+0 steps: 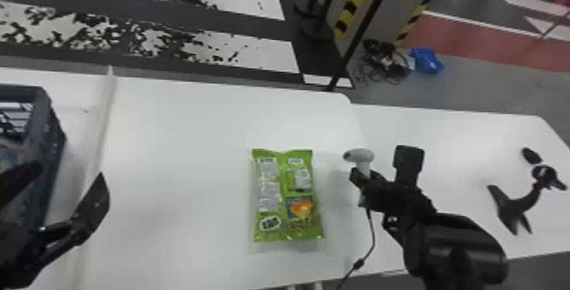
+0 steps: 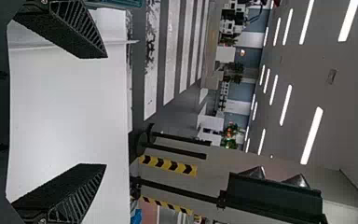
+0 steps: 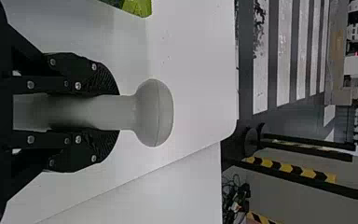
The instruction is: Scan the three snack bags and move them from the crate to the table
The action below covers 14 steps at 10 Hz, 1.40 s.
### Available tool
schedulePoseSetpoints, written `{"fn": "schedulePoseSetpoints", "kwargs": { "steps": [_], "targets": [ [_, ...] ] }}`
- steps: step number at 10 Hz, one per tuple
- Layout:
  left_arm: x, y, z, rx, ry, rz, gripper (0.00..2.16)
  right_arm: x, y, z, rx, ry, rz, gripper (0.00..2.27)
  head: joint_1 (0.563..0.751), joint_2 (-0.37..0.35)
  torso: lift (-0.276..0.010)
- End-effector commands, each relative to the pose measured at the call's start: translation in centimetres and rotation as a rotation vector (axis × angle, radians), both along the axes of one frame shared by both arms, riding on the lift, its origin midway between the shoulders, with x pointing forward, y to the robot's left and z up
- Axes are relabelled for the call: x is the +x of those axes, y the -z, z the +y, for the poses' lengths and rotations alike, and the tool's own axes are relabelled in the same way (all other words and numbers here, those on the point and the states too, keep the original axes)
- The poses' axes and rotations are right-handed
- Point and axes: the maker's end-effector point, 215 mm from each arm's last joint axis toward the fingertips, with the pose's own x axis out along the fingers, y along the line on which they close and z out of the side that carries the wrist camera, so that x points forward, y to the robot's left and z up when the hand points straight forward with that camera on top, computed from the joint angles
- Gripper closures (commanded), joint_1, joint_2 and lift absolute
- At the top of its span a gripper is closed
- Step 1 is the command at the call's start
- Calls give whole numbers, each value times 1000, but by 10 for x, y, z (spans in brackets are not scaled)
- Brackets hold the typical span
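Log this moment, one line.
left gripper: open, empty, near crate | right gripper: shut on scanner, beside bag | bag: flat on table

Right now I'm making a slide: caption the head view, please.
Right gripper holding the scanner, green snack bag on the table, left gripper open near the crate.

A green snack bag (image 1: 288,196) lies on the white table (image 1: 178,162).

The left gripper (image 1: 71,169) has its fingers (image 2: 60,196) wide apart over the white desk (image 2: 70,112). From it, the crate (image 2: 121,3) shows toward ten o'clock, striped floor (image 2: 170,56) toward twelve, yellow-and-black striping (image 2: 168,165) toward one.
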Motion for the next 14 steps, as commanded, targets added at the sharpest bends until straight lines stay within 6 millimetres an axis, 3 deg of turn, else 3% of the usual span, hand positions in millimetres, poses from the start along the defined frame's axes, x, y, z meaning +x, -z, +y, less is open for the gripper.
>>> {"fn": "schedulePoseSetpoints", "kwargs": {
  "steps": [1,2,3,4,5,7,8,9,11,13,14],
  "targets": [
    [-1,2,-1,3,1,2,29,-2,20,-11,0,8,29,2236,695,-343,-62],
    [-1,1,0,2,0,1,29,-2,26,-15,-4,10,28,2138,695,-350,-62],
    [-1,2,-1,2,1,4,29,-1,27,-19,-10,13,23,1619,695,-350,-62],
    [-1,2,-2,2,3,3,29,-2,27,-25,-25,13,31,539,695,-350,-62],
    [-2,2,-4,-1,4,4,29,-3,27,-30,-36,13,34,60,695,-350,-62],
    [-2,1,-6,-1,7,3,29,-5,16,-35,-40,18,12,63,695,-350,-62],
    [-3,2,-6,0,7,4,29,-6,-3,-22,-6,-5,-33,66,695,-350,-62],
    [-4,3,-7,2,9,5,29,-12,-15,2,81,-58,-31,76,695,-350,-62],
    [-5,2,-10,4,14,2,29,-33,-14,56,401,-165,93,80,695,-346,-62],
    [-8,3,-9,7,16,7,29,-37,-13,90,585,-238,184,93,695,-284,-62],
    [-9,3,-7,8,14,6,29,-36,-9,97,620,-255,208,93,695,-271,-62]
  ]
}}
